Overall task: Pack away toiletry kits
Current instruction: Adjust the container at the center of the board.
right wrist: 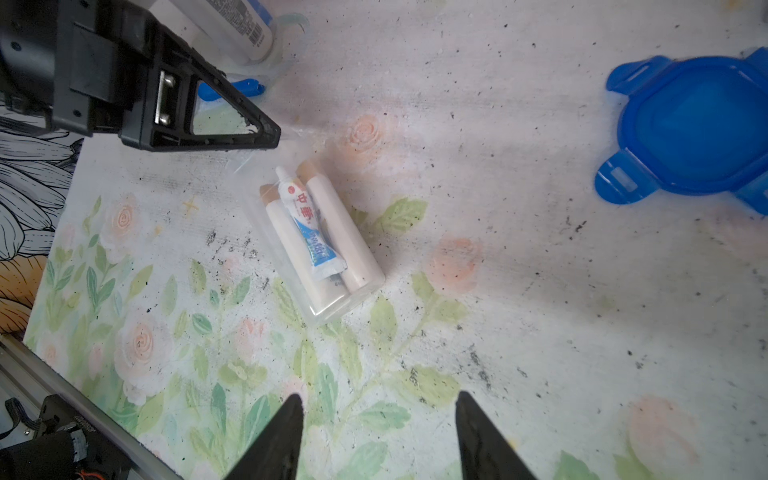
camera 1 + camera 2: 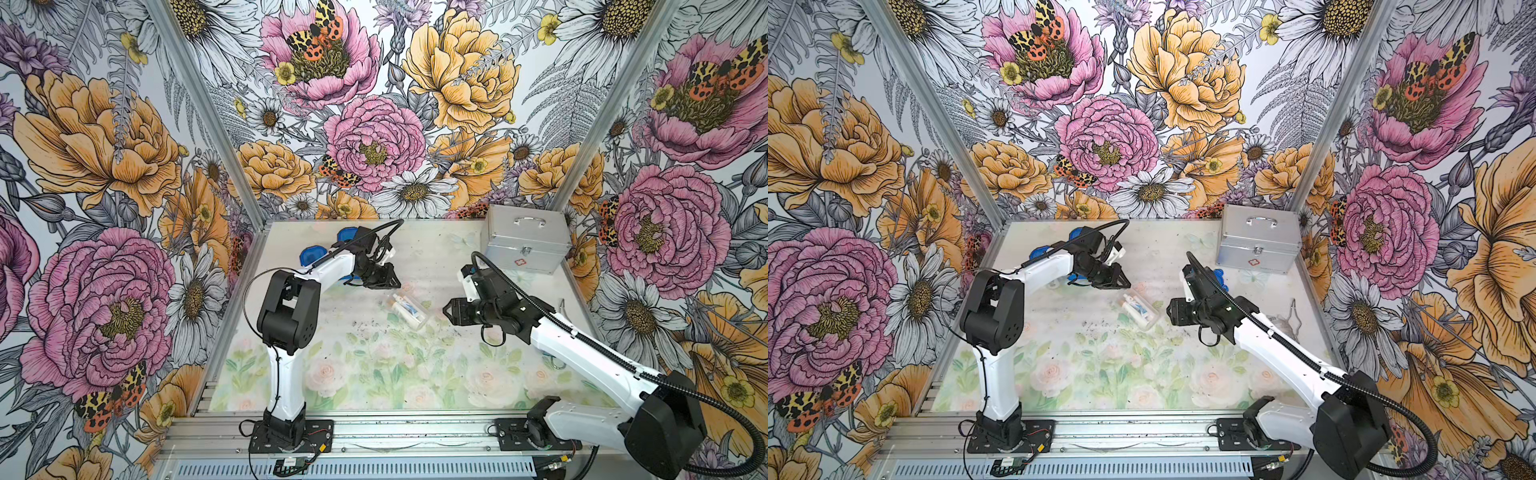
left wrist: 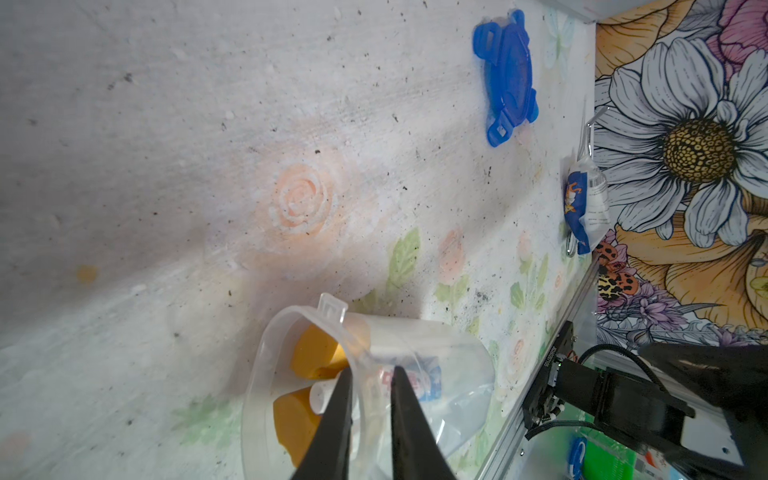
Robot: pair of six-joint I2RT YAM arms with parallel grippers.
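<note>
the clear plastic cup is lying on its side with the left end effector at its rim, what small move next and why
Probably tip the clear plastic cup upright by its rim. The left end effector is closing on that rim, the cup lies sideways holding white gold-capped bottles and a toothpaste tube, and the blue four-tabbed lid sits apart, so capping needs an upright mouth.

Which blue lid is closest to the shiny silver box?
The blue lid peeking out behind the right arm, alone near the silver box. The other two lids sit together far off, behind the left arm.
</note>
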